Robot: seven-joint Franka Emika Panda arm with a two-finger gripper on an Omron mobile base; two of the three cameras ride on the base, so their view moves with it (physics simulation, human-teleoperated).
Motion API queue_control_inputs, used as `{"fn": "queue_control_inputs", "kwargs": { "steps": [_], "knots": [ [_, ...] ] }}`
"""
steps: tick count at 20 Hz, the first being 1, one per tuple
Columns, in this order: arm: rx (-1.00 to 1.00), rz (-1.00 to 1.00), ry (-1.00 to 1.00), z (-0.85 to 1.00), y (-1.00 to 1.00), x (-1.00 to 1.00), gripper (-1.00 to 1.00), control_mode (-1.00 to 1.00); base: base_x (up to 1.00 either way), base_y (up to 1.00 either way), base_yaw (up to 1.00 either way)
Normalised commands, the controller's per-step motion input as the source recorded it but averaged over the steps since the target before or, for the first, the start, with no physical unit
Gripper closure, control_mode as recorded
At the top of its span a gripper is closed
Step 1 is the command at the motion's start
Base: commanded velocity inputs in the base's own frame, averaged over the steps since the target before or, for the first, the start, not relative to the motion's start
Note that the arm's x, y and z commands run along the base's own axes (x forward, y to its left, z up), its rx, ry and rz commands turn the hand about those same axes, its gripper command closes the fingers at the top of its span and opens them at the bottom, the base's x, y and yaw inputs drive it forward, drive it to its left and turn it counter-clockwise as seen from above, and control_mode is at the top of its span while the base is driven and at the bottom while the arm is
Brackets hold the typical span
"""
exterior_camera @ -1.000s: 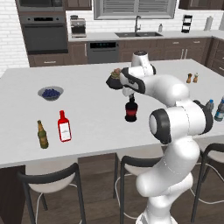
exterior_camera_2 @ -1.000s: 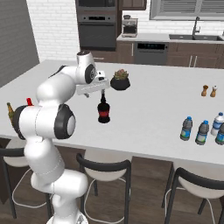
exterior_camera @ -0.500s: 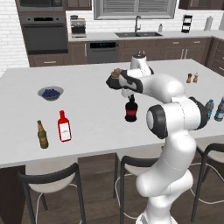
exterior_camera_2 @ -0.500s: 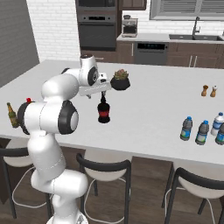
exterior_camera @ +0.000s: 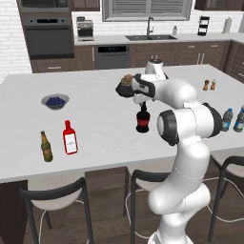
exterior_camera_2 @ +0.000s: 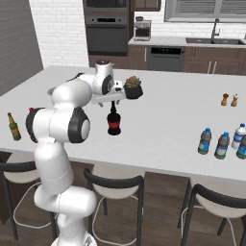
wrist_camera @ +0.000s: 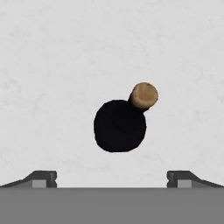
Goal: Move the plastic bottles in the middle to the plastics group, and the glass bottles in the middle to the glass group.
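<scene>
Hand view: black bottle (wrist_camera: pixel 120 126) seen from straight above, round dark body with a tan cork top, standing on the pale counter (wrist_camera: pixel 52 65); the two finger tips (wrist_camera: pixel 43 178) sit far apart at the lower edge, nothing between them.
Gripper (exterior_camera: pixel 142 101): poised directly over the black bottle's neck, jaws spread wide, holding nothing; whether a finger touches the neck cannot be told.
Black bottle, base views (exterior_camera: pixel 142 119): upright near the middle of the counter, red label facing the stools, just in front of the potted plant.
Potted plant (exterior_camera_2: pixel 133 88): dark bowl with greenery, behind the bottle and beside the arm's wrist.
Water bottles (exterior_camera_2: pixel 205 141): two small clear ones with blue labels, side by side near the counter's right front edge.
Bluish plastic bottle (exterior_camera_2: pixel 239 136): just beside the water bottles, at the far right; another partly cut off by the frame.
Beer bottle (exterior_camera: pixel 46 147): upright at the left front of the counter.
Red bottle (exterior_camera: pixel 70 137): flat, white label, just beside the beer bottle.
Bowl (exterior_camera: pixel 55 101): holds blue berries, left rear of the counter.
Shakers (exterior_camera: pixel 209 85): small pair, right rear.
Stools (exterior_camera_2: pixel 115 185): dark-framed, along the front edge.
</scene>
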Motion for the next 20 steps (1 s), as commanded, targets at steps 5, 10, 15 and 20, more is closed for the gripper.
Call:
{"fn": "queue_control_inputs", "kwargs": {
  "steps": [5, 10, 15, 20],
  "knots": [
    [0.05, 0.00, 0.00, -0.11, -0.01, 0.25, -1.00, -1.00, 0.00, 0.00, 0.00],
    [0.02, 0.00, 0.01, -0.21, 0.04, 0.15, -1.00, -1.00, 0.00, 0.00, 0.00],
    [0.00, 0.00, 0.00, -0.17, 0.03, 0.22, -1.00, -1.00, 0.00, 0.00, 0.00],
    [0.00, 0.00, 0.00, -0.12, 0.02, 0.25, -1.00, -1.00, 0.00, 0.00, 0.00]
  ]
}}
